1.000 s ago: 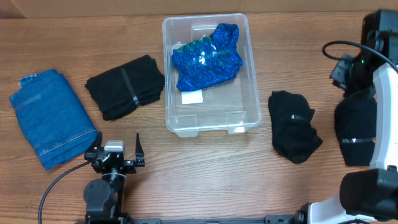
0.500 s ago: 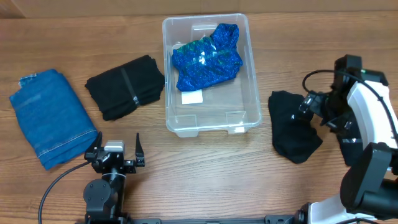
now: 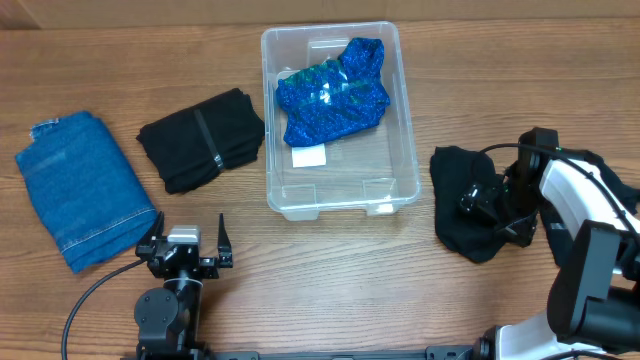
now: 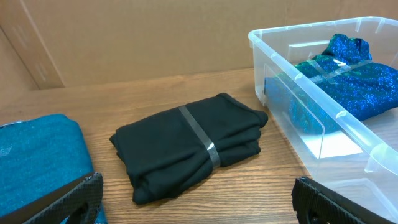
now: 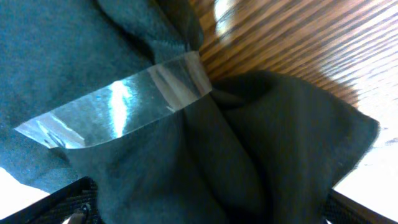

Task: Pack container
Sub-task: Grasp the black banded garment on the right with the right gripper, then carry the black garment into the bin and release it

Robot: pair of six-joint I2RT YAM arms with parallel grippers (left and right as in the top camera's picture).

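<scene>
The clear container (image 3: pixel 411 150) stands at the table's middle with a sparkly blue garment (image 3: pixel 333 95) and a white label (image 3: pixel 309 156) inside. My right gripper (image 3: pixel 482 205) is down on a black garment (image 3: pixel 465 225) to the container's right. In the right wrist view that black garment (image 5: pixel 155 124), bound by a clear tape band (image 5: pixel 118 109), fills the space between the wide-apart fingertips (image 5: pixel 68 205); my right gripper (image 5: pixel 208 211) is open around it. My left gripper (image 3: pixel 185 245) stands open near the front edge, nothing between its fingers (image 4: pixel 74 199).
A folded black garment with a tape band (image 3: pixel 203 140) lies left of the container, also seen in the left wrist view (image 4: pixel 193 140). A folded blue denim piece (image 3: pixel 85 190) lies at the far left. The container's near wall (image 4: pixel 311 81) shows right in that view.
My right arm has come down from the far right onto the black garment, and its gripper has opened wide. The left arm has not moved.
</scene>
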